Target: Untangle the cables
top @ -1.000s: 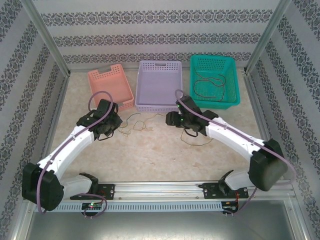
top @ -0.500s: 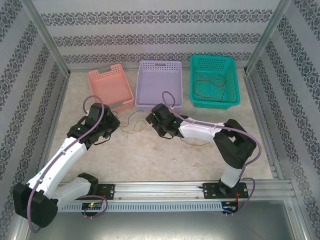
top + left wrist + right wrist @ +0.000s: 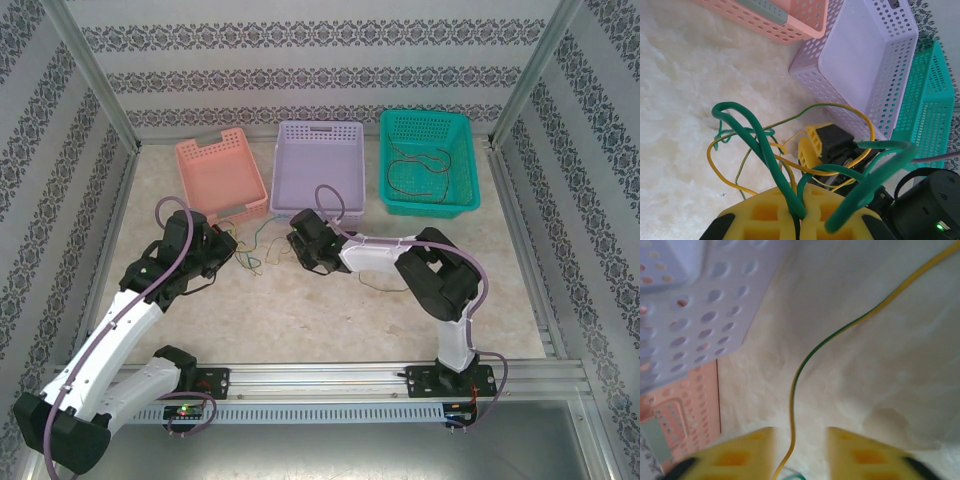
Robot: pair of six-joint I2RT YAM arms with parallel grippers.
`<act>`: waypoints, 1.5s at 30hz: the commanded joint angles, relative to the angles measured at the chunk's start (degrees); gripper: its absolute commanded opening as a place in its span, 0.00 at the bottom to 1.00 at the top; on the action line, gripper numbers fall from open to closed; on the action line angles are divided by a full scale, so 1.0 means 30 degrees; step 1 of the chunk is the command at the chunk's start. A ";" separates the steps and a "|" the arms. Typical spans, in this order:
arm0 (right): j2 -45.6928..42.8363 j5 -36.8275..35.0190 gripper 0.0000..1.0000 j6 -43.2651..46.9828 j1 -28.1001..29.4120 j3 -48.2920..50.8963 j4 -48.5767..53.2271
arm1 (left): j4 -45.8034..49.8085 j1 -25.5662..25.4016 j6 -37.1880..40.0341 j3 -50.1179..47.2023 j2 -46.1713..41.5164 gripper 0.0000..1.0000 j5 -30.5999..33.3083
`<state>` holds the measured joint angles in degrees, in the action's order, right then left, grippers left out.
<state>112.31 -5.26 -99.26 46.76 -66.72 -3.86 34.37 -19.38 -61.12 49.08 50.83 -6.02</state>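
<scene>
Two tools meet over one small tangle. The left tool (image 3: 799, 207) is closed on the green cable (image 3: 764, 150), which springs out of the pinch in two firm loops. The right tool (image 3: 800, 452) has a gap between its blurred fingers. A yellow-green cable (image 3: 802, 365) runs through that gap and, as far as the right wrist view shows, is not pinched.

Between the tools a yellow cable (image 3: 715, 162) weaves through the green loops. The tangle (image 3: 255, 245) lies on the surface (image 3: 330, 320) toward its far edge, left of the middle. It sits just in front of the pink basket (image 3: 200, 150) and the lilac basket (image 3: 318, 213). Dark cables (image 3: 420, 170) lie in the teal basket (image 3: 430, 207) by the far right corner.

The cables look very light, thin and springy, likely to keep their curl and slip from a loose pinch. A full closure on a free run near a cable's end, away from the crossings, seems the best hold. A slow pull should draw a loop out, whereas a hard tug would probably tighten the snarl.
</scene>
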 commanded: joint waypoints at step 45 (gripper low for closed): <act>-1.5537 -0.2519 0.00 1.4114 -1.3467 0.4080 0.9181 | 0.0895 0.1844 0.0354 0.0429 0.3139 0.00 0.3974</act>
<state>66.17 -15.09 -58.39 5.17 -52.77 22.55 44.31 -14.48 -61.78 53.43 60.69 12.12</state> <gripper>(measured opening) 0.054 0.060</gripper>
